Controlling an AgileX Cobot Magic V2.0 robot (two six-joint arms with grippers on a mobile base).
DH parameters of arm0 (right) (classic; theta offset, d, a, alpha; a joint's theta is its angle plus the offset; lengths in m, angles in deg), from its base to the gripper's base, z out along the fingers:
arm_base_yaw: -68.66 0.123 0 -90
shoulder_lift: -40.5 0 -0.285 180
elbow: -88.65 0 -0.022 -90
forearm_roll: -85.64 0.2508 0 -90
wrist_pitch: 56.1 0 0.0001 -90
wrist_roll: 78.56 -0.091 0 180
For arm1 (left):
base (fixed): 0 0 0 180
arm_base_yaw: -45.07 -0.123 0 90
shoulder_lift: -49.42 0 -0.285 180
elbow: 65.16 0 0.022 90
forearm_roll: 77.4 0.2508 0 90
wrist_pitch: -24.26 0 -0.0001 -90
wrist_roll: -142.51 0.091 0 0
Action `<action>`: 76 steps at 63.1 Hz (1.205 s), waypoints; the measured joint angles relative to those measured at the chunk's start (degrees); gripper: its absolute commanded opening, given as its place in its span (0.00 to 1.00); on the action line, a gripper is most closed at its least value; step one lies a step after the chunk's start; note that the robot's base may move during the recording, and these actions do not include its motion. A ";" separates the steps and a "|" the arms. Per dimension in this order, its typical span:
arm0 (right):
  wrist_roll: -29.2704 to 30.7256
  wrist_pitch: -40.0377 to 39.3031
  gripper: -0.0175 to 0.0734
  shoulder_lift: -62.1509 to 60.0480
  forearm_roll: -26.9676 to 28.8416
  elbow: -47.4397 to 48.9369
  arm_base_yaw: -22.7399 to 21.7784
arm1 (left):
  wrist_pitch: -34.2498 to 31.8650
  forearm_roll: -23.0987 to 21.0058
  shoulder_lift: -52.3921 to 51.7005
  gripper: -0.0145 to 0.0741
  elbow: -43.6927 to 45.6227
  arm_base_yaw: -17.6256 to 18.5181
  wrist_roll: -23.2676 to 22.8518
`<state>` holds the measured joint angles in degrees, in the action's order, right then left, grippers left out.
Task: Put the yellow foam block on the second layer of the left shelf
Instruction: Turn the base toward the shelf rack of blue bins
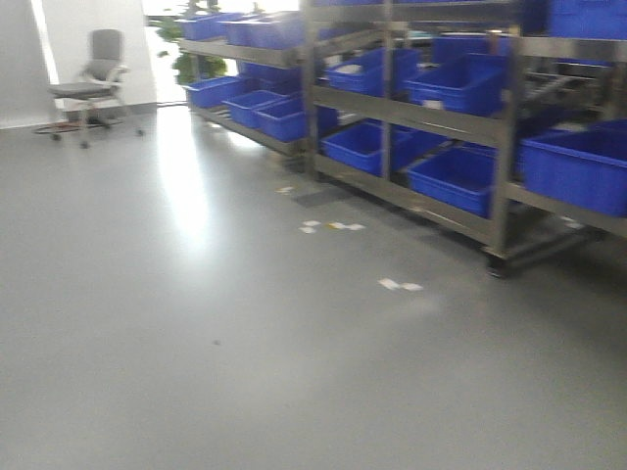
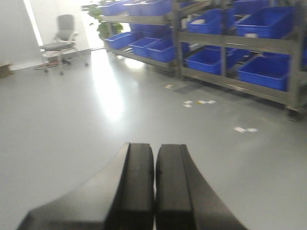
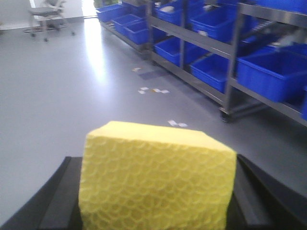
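The yellow foam block (image 3: 156,179) is gripped between the jaws of the right gripper (image 3: 154,201), well apart from the steel rack (image 3: 233,57) of blue bins (image 3: 273,72); the left gripper (image 2: 154,187) is seen with jaws pressed together, nothing between them

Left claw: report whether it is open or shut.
Shut. The left claw's two black fingers lie pressed together, with only a thin seam and nothing between them.
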<state>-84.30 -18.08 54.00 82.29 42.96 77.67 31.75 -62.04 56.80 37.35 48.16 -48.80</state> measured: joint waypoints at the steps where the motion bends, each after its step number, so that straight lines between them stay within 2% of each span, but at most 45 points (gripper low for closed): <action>1: 0.00 0.00 0.57 0.00 0.00 0.00 0.00 | 0.00 0.00 0.00 0.32 0.00 0.00 0.00; 76: 0.00 0.00 0.57 0.00 0.00 0.00 0.00 | 0.00 0.00 0.00 0.32 0.00 0.00 0.00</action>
<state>-84.30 -18.08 54.00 82.29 42.96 77.67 31.75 -62.04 56.80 37.35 48.16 -48.80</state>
